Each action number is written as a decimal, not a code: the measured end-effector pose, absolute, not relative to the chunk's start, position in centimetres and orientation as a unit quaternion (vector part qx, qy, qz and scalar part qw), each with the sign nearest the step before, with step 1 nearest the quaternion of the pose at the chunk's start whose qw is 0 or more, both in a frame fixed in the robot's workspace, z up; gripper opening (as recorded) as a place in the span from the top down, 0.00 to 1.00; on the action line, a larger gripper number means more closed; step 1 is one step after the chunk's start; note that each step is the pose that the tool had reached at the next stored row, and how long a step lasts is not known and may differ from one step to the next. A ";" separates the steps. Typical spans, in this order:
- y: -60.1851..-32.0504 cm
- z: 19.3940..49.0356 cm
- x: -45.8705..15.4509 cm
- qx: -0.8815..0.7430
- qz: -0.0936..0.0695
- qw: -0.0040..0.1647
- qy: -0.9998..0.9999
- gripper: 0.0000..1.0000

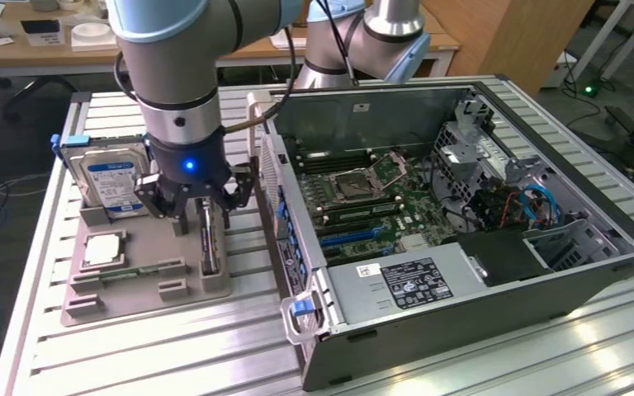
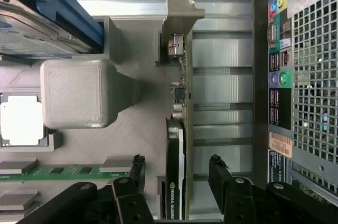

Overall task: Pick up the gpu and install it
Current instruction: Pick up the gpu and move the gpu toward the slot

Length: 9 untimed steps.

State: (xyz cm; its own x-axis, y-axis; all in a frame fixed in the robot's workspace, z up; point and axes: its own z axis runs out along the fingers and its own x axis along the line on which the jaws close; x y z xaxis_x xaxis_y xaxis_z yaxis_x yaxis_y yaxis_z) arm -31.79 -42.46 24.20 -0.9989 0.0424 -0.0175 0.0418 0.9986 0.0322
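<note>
The gpu [image 2: 175, 176] is black, with a small green logo on its edge and a pale grey bracket. The hand [image 2: 177, 163] is matt black; the arm [image 1: 174, 74] is silver-grey with light blue caps and a small glowing blue light. The hard drive [image 1: 113, 183] is silver with a blue and white label. The CPU chip [image 2: 21, 120] is plain silver. The tray [image 1: 158, 243] is grey-beige. The counter [image 1: 130, 355] is silver, with parallel ribs. The computer case [image 1: 461, 334] is dark grey, its motherboard [image 1: 372, 198] green.
</note>
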 end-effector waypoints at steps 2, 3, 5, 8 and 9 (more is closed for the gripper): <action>-42.1 23.8 -31.8 0.021 0.016 0.009 1.000 0.40; -42.0 23.7 -31.8 0.022 0.015 0.009 1.000 0.40; -41.8 23.3 -31.8 0.022 0.014 0.008 1.000 0.40; -41.6 22.8 -31.8 0.022 0.013 0.008 1.000 0.40; -41.6 22.7 -31.8 0.023 0.013 0.008 1.000 0.40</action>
State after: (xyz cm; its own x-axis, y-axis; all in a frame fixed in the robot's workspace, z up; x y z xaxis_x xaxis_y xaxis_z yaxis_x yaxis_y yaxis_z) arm -31.80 -41.56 22.65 -0.9988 0.0454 -0.0162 0.0450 0.9987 0.0259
